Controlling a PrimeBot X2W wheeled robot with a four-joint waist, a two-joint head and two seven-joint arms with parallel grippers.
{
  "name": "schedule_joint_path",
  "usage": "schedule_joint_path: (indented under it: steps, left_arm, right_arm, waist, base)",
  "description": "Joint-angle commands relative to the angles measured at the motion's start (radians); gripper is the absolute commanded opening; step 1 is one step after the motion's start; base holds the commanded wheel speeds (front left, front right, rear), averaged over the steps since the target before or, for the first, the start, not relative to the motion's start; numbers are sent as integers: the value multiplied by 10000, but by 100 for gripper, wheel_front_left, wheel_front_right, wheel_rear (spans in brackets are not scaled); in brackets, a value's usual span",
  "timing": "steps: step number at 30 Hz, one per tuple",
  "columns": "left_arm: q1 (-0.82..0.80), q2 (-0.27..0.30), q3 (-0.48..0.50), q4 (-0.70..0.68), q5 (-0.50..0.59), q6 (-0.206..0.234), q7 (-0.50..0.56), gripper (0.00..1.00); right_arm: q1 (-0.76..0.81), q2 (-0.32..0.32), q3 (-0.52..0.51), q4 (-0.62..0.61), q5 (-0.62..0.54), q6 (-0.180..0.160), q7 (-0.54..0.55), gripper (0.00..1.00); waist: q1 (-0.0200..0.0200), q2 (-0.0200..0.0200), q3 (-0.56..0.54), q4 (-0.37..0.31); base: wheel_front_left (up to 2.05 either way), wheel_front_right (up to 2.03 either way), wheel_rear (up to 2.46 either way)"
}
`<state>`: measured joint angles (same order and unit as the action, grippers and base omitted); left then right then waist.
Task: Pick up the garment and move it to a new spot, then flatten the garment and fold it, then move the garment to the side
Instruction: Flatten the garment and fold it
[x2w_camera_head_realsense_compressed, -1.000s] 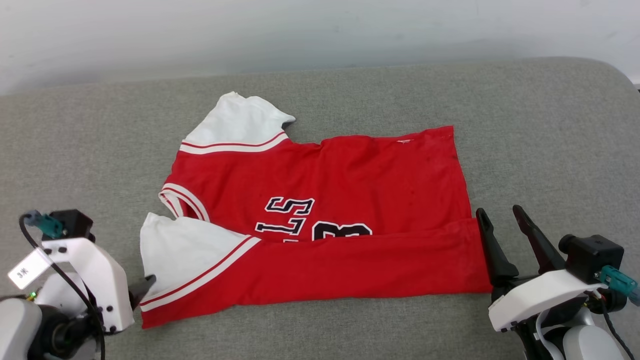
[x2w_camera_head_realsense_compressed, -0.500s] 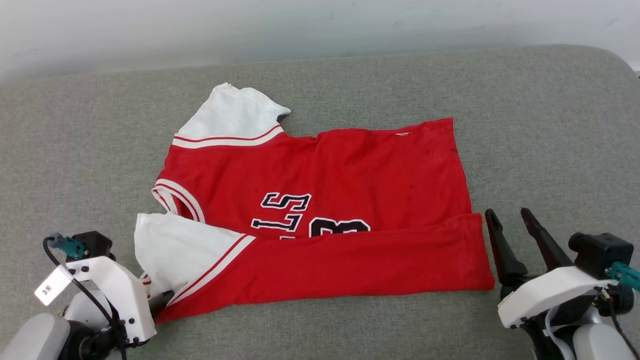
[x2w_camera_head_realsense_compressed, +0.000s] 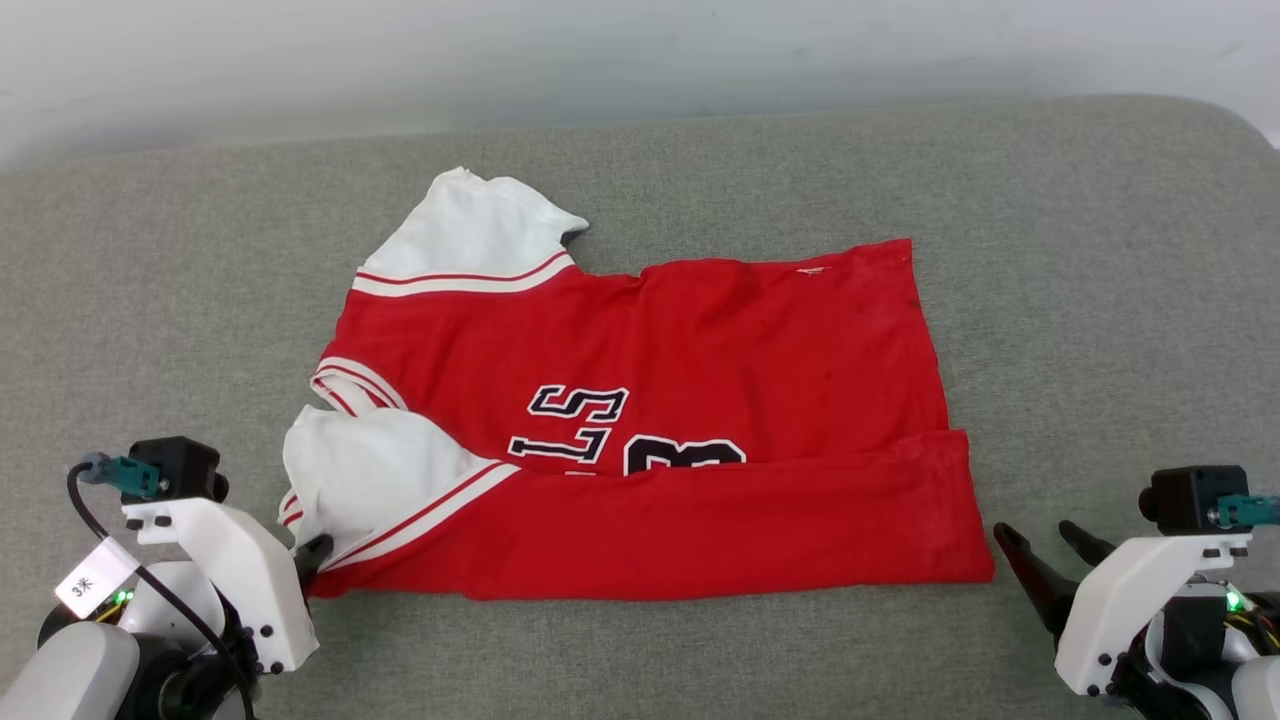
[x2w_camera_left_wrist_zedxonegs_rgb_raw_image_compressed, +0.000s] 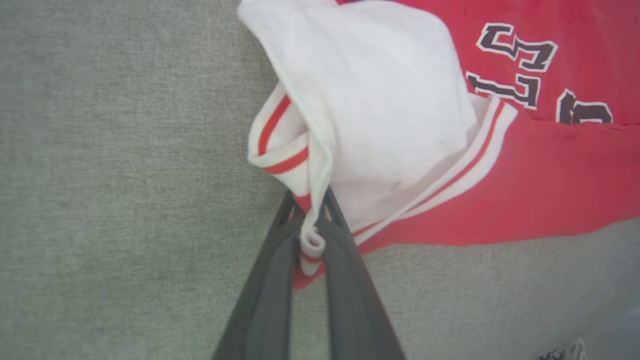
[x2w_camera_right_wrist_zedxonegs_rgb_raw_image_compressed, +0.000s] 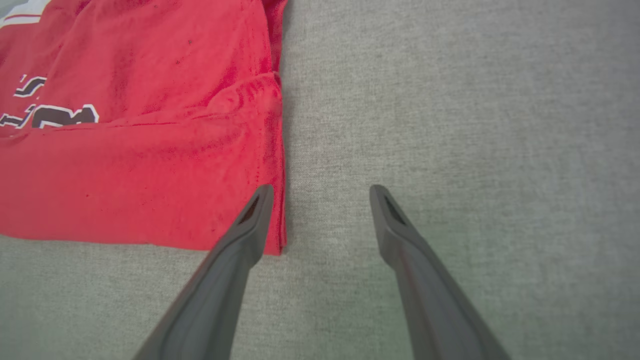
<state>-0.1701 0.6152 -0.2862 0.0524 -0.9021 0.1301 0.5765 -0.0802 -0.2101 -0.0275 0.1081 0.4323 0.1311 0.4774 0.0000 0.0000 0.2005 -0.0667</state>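
Note:
The garment (x2w_camera_head_realsense_compressed: 640, 410), a red T-shirt with white sleeves and dark lettering, lies on the grey cushion, its near edge folded over. My left gripper (x2w_camera_head_realsense_compressed: 312, 558) is at its near left corner, shut on the striped sleeve trim. In the left wrist view the two fingers pinch that trim of the garment (x2w_camera_left_wrist_zedxonegs_rgb_raw_image_compressed: 390, 100) at the gripper (x2w_camera_left_wrist_zedxonegs_rgb_raw_image_compressed: 311, 207). My right gripper (x2w_camera_head_realsense_compressed: 1040, 540) stands open just right of the near right corner. In the right wrist view its left finger overlaps the hem of the garment (x2w_camera_right_wrist_zedxonegs_rgb_raw_image_compressed: 140, 150), and the gripper (x2w_camera_right_wrist_zedxonegs_rgb_raw_image_compressed: 322, 192) holds nothing.
The grey fabric cushion (x2w_camera_head_realsense_compressed: 1100, 260) extends around the shirt on all sides. A pale wall (x2w_camera_head_realsense_compressed: 640, 50) runs along the back edge. The far sleeve (x2w_camera_head_realsense_compressed: 470, 235) lies spread toward the back left.
My left gripper has closed on the near sleeve's trim, bunching and lifting the white sleeve. My right gripper has dropped lower toward the near right corner, still open. The camera shifted slightly.

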Motion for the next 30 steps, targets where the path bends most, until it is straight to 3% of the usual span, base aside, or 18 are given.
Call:
schedule_joint_path:
  steps: [1,8,17,18,19,20,30]
  left_arm:
    - [63,64,42,-223,120,88,-79,0]
    - [82,239,38,-1256,416,451,-80,0]
    - [176,81,-46,-1454,444,519,-243,0]
    - [170,58,-24,-1432,433,543,-273,0]
    - [168,48,-10,-1402,446,568,-302,0]
    - [150,30,-36,-1369,476,570,-324,0]
    - [604,17,-95,-1471,640,583,-733,0]
  right_arm:
    - [-25,-69,75,-127,97,-8,245,100]
    - [-554,-284,782,-286,310,-8,1291,100]
    - [-735,-347,1924,656,714,-4,2245,100]
    - [-771,-367,1995,707,737,-4,2246,31]
    - [-802,-373,2037,738,785,-4,2219,4]
    - [-812,-399,2038,760,837,-4,2187,0]
    - [-586,-787,1604,284,789,-8,1688,0]
  waist:
    - [0,0,66,53]
    - [0,0,460,339]
    - [0,0,777,522]
    - [0,0,789,529]
    - [0,0,792,529]
    - [0,0,775,548]
    - [0,0,-98,522]
  base:
    - [0,0,0]
    - [0,0,0]
    - [0,0,0]
    - [0,0,0]
    - [0,0,0]
    - [0,0,0]
    - [0,0,0]
